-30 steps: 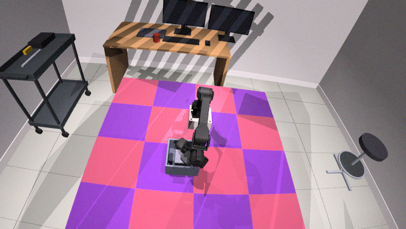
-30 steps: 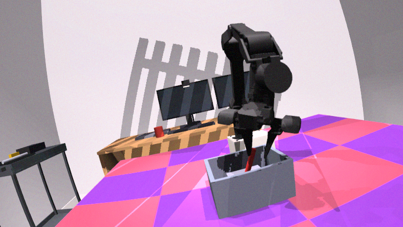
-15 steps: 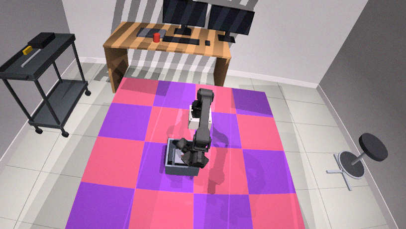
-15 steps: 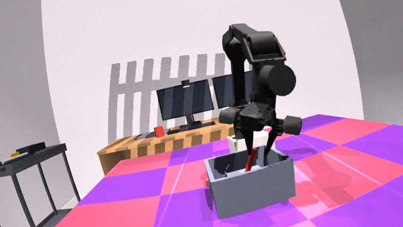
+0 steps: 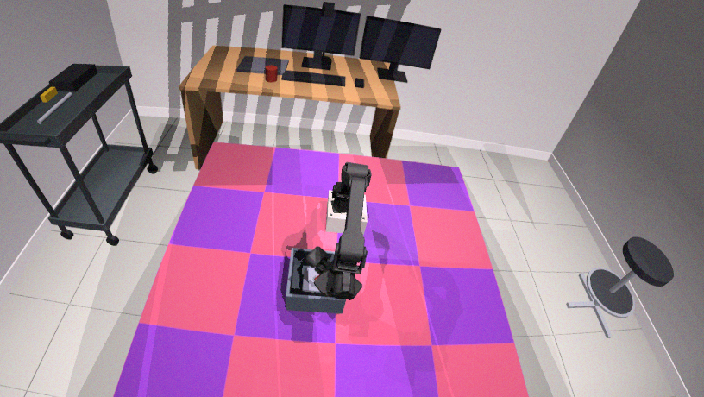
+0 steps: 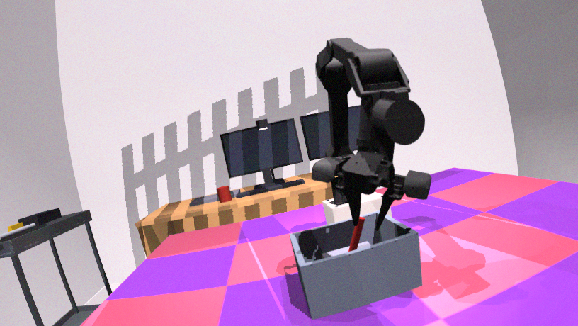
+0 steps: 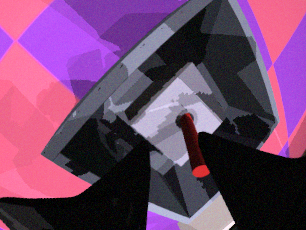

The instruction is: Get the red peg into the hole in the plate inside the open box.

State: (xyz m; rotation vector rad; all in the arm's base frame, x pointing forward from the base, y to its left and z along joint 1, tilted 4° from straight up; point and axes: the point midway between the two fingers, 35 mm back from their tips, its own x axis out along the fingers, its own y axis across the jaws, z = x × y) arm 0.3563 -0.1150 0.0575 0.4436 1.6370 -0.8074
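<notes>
Top: reaches over the box (image 5: 315, 303) (image 6: 364, 275) (image 7: 97, 92) with the gripper (image 5: 320, 271) (image 6: 366, 227) (image 7: 173, 142). Exterior: shows the red peg (image 6: 355, 235) (image 7: 193, 145) tilted inside the box, ungrasped between parted fingers. Wrist: finds the peg at the hole in the box's bottom plate (image 5: 311, 282) (image 6: 338, 251) (image 7: 157, 114); best straightened before pressing.

A checkered mat (image 5: 291, 372) (image 6: 194, 263) (image 7: 50, 47) carries the box (image 5: 315, 303) (image 6: 360, 279) (image 7: 105, 87).

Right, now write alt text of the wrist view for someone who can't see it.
A red peg leans, its lower end at the hole in a pale plate inside an open grey box. The open gripper's two dark fingers reach in from the bottom corners, spread apart, the peg not clamped between them.
</notes>
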